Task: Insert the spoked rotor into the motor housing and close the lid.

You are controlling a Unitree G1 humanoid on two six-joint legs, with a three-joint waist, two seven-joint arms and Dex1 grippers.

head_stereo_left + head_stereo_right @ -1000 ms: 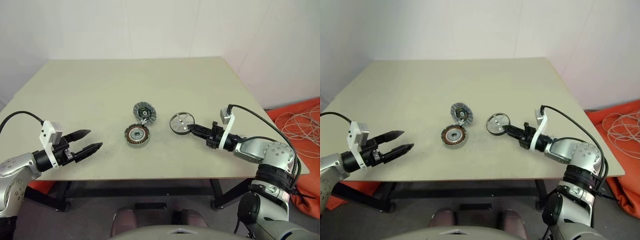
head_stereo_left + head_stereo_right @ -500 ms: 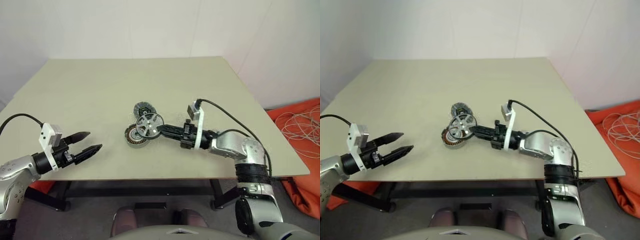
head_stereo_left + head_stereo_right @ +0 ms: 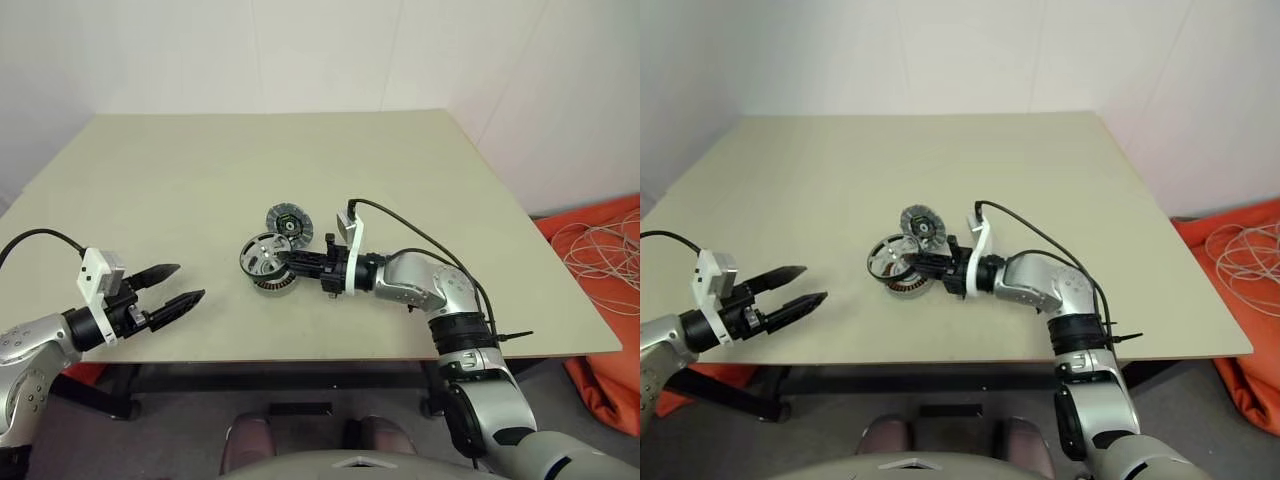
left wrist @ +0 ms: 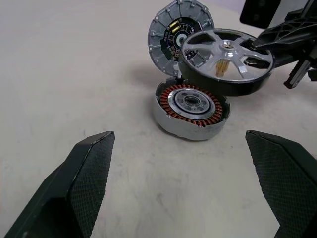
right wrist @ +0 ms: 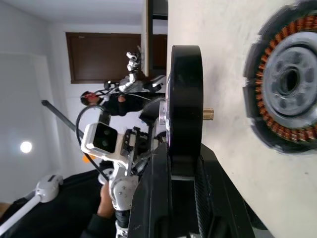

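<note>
Spoked rotor (image 3: 262, 255) carried left by right hand (image 3: 283, 262) — above motor housing (image 4: 190, 109), left hand (image 3: 188, 285) wide

The spoked rotor (image 4: 227, 60) hangs over the motor housing's (image 4: 190, 110) mouth.

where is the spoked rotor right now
The spoked rotor is near the table's middle, clamped by its rim in the right gripper, held above the motor housing, with the lid lying just behind.
</note>
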